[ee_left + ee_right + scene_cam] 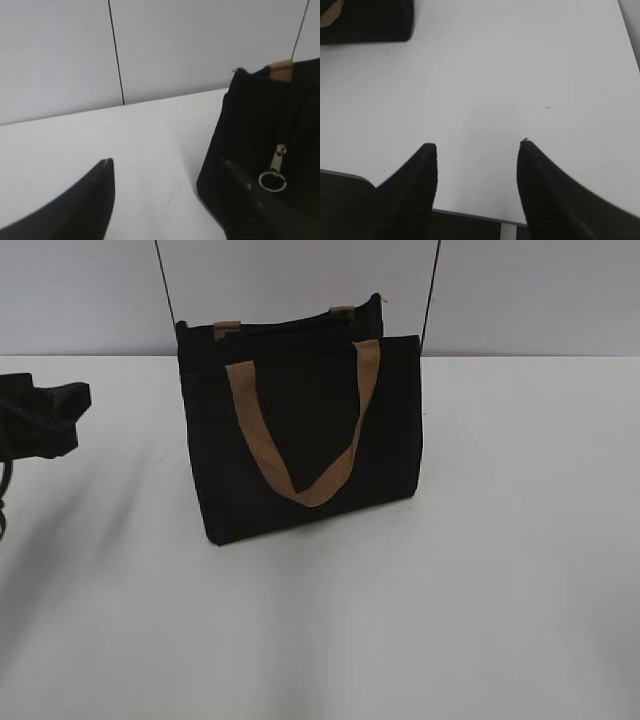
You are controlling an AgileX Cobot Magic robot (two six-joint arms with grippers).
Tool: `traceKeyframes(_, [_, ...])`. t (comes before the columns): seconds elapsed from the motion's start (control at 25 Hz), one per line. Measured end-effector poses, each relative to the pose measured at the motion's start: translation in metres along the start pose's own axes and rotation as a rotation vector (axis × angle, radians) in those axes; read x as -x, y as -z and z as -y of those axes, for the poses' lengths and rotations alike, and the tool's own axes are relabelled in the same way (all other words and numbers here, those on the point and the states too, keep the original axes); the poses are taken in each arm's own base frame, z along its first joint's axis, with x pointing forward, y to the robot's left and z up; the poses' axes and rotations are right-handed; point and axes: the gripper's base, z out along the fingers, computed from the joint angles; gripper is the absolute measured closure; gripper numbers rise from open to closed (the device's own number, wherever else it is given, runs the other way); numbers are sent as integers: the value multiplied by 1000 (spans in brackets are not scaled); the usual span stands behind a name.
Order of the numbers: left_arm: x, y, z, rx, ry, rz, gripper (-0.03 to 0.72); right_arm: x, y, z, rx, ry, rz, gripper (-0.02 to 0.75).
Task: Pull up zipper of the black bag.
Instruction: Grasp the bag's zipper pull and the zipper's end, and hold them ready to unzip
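The black bag [300, 430] stands upright mid-table with tan loop handles. Its side shows in the left wrist view [260, 130], where a silvery zipper pull [276, 159] with a small ring hangs on the side panel. A corner of the bag shows in the right wrist view [367, 20]. My left gripper [167, 167] is open and empty, left of the bag, its fingers still well short of the bag. It shows at the left edge of the exterior view [45, 415]. My right gripper [477, 147] is open and empty over bare table near the front edge.
The white table [480, 570] spreads around the bag. Its front edge [470, 216] lies just under the right gripper. Two thin black lines run up the wall behind the bag. A pale wall stands behind.
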Motion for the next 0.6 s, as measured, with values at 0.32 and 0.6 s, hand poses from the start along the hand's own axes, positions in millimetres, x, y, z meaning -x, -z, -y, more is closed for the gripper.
traceKeyframes(0.32, [-50, -42, 7, -46, -5, 47, 204, 0, 0, 0, 0, 0, 0, 342])
traceKeyframes(0.6, [-80, -62, 16, -130, 32, 51, 204, 0, 0, 0, 0, 0, 0, 342])
